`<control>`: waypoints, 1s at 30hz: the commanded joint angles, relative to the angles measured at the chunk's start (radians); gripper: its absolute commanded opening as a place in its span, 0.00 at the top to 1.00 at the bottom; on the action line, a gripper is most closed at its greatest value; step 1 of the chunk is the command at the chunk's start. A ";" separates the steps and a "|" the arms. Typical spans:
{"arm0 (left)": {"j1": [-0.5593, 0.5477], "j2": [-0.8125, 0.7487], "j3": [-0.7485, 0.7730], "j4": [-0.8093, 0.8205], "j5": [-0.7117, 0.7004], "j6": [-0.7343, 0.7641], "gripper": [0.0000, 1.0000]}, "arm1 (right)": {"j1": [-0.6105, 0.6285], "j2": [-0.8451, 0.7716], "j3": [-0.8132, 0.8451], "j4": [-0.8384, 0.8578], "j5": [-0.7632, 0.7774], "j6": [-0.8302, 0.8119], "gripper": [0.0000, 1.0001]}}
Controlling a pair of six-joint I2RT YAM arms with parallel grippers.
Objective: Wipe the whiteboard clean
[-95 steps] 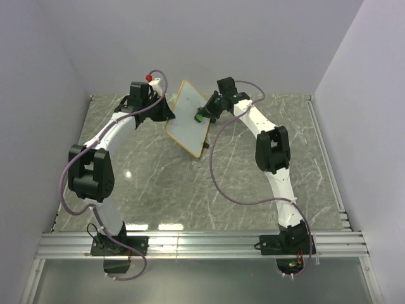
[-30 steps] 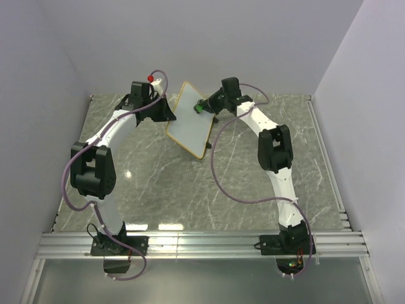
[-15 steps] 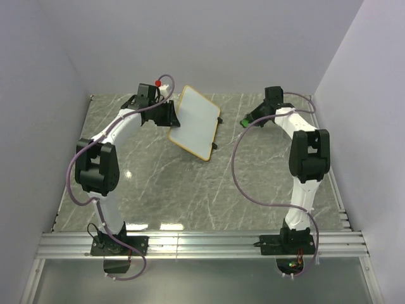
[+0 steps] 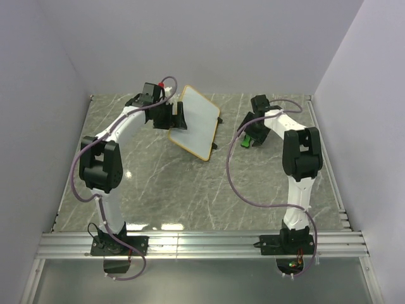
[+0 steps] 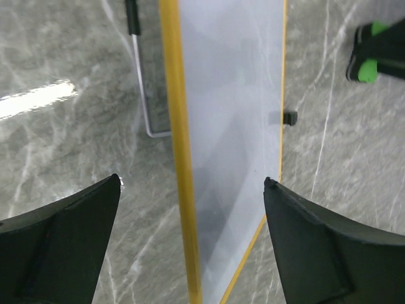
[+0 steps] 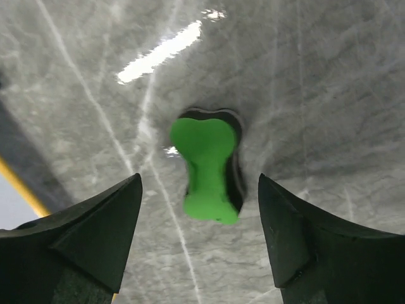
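The whiteboard (image 4: 197, 122) stands tilted at the back of the table, its face blank inside a thin yellow frame (image 5: 179, 145). My left gripper (image 4: 179, 118) is open astride its left edge, touching nothing; in the left wrist view the left gripper (image 5: 192, 182) has the frame and white face (image 5: 234, 95) between its spread fingers. A small green eraser (image 6: 207, 170) lies on the marble. My right gripper (image 6: 199, 180) hangs open just above it, one finger on each side. From above, the right gripper (image 4: 248, 135) is right of the board with the eraser (image 4: 245, 142) beneath it.
The table is grey marble (image 4: 190, 190), walled at the back and both sides. An aluminium rail (image 4: 202, 243) carrying the arm bases runs along the near edge. A wire stand (image 5: 140, 82) props the board from behind. A corner of the board (image 6: 11, 197) shows at the right wrist view's lower left.
The right arm swung away from the board to the right, came down and let go of the eraser onto the table. The left gripper opened off the board's edge.
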 commanded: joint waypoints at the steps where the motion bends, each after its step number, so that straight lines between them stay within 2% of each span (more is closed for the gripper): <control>1: 0.001 -0.045 0.049 -0.028 -0.065 -0.034 0.01 | 0.006 -0.054 -0.032 -0.026 0.065 -0.032 0.19; 7: 0.014 -0.123 0.041 -0.045 -0.136 -0.086 0.01 | 0.050 -0.223 -0.094 -0.029 0.153 -0.046 0.17; 12: 0.027 -0.207 0.021 -0.030 -0.204 -0.138 0.01 | 0.165 -0.439 -0.091 0.052 0.157 -0.115 0.19; 15: 0.026 -0.255 -0.003 -0.013 -0.222 -0.159 0.01 | 0.257 -0.557 -0.072 0.115 0.045 -0.201 0.19; 16: 0.027 -0.264 -0.022 -0.010 -0.222 -0.161 0.01 | 0.272 -0.604 -0.066 0.123 -0.034 -0.213 0.19; 18: 0.024 -0.296 -0.046 -0.007 -0.251 -0.172 0.01 | 0.306 -0.648 -0.072 0.117 -0.091 -0.215 0.16; 22: 0.018 -0.372 -0.114 -0.024 -0.329 -0.192 0.01 | 0.306 -0.763 -0.187 0.082 -0.202 -0.160 0.08; 23: 0.018 -0.390 -0.128 -0.028 -0.340 -0.202 0.01 | 0.305 -0.830 -0.227 0.088 -0.214 -0.144 0.01; 26: 0.015 -0.468 -0.183 -0.039 -0.362 -0.221 0.01 | 0.308 -0.970 -0.359 0.094 -0.210 -0.141 0.00; 30: -0.008 -0.521 -0.215 -0.103 -0.437 -0.222 0.01 | 0.306 -1.118 -0.471 0.060 -0.106 -0.161 0.00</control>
